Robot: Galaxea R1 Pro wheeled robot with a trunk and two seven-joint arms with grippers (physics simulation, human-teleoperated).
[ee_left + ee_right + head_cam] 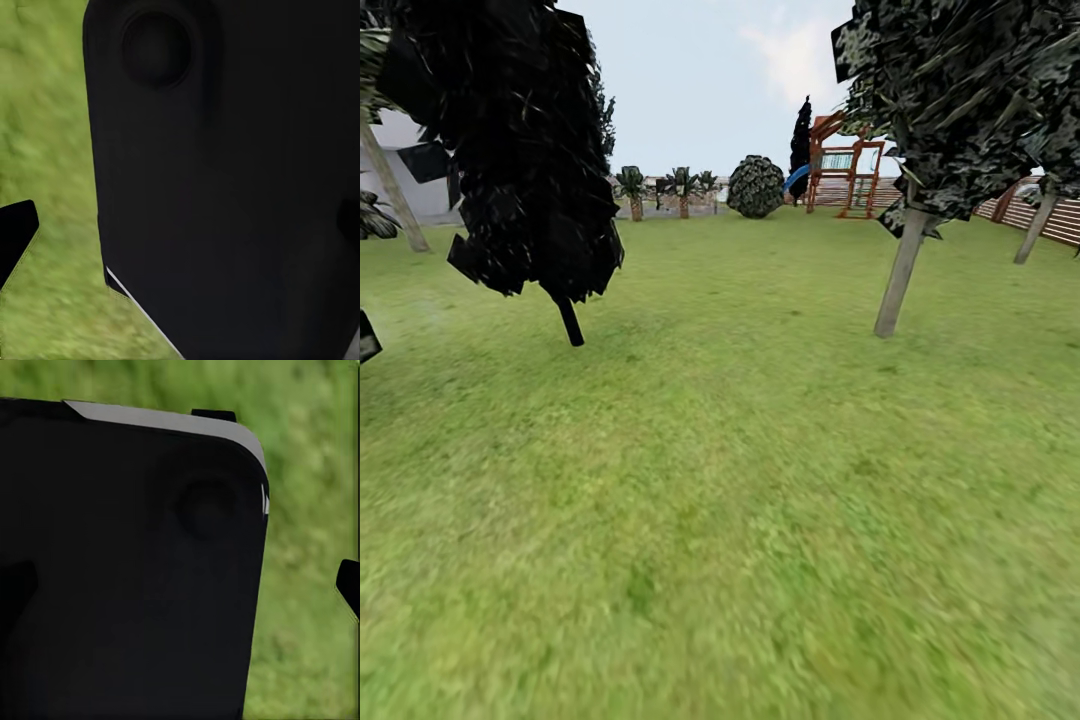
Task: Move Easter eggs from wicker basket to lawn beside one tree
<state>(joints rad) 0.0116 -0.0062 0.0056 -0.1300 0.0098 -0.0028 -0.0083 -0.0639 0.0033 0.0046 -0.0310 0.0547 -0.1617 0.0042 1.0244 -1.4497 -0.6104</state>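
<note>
The lawn [740, 450] spreads wide and green ahead in the head view. The Easter eggs, the wicker basket and the thick pale mottled trunk are out of view. In the left wrist view my left gripper [180, 225] hangs over grass in front of a black part of my body, one black fingertip [16, 232] at the picture's edge, jaws wide apart and empty. The right gripper [180, 585] stands the same way, its fingertip [349, 585] over grass, with nothing held.
A dark-leaved thin-trunked tree [570, 320] stands left of centre and a pale thin-trunked one [900, 270] to the right. Farther off are short palms [632, 190], a round bush [755, 187], a wooden play set [845, 170], the slatted fence [1050, 215] and a white house [410, 150].
</note>
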